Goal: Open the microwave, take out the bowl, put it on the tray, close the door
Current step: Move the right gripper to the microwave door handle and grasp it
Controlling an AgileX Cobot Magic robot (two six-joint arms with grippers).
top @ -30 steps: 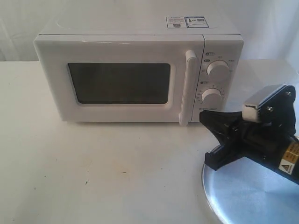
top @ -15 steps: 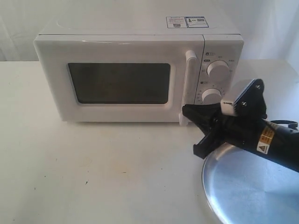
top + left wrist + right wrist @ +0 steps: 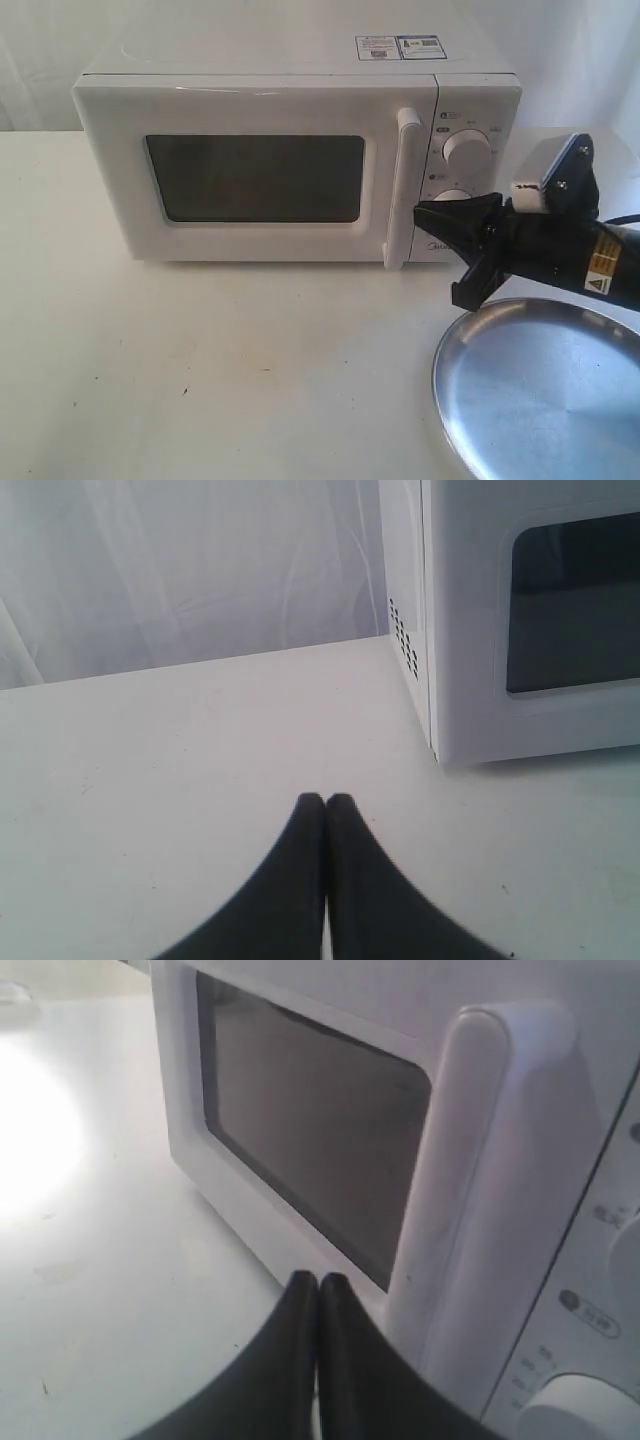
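Note:
The white microwave point(image 3: 290, 80) stands at the back of the table with its door point(image 3: 130, 180) closed, and its dark window point(image 3: 255, 178) hides the inside. The bowl is out of view. My right gripper point(image 3: 422, 213) is shut and empty, its tips just right of the door's long vertical handle point(image 3: 404, 185) at the handle's lower half. In the right wrist view the shut gripper point(image 3: 318, 1280) points at the base of the handle point(image 3: 480, 1160). The silver tray point(image 3: 540, 390) lies below that arm. My left gripper point(image 3: 326, 800) is shut and empty over the table, left of the microwave point(image 3: 470, 630).
Two round white dials point(image 3: 466, 150) sit on the control panel right of the handle, the lower one partly hidden by my right arm. White cloth hangs behind the table. The white tabletop point(image 3: 220, 360) stretches in front of the microwave.
My right gripper has left the tray's edge, swung left toward the bottom of the handle, then moved in toward the handle's lower half. The microwave and tray have not moved.

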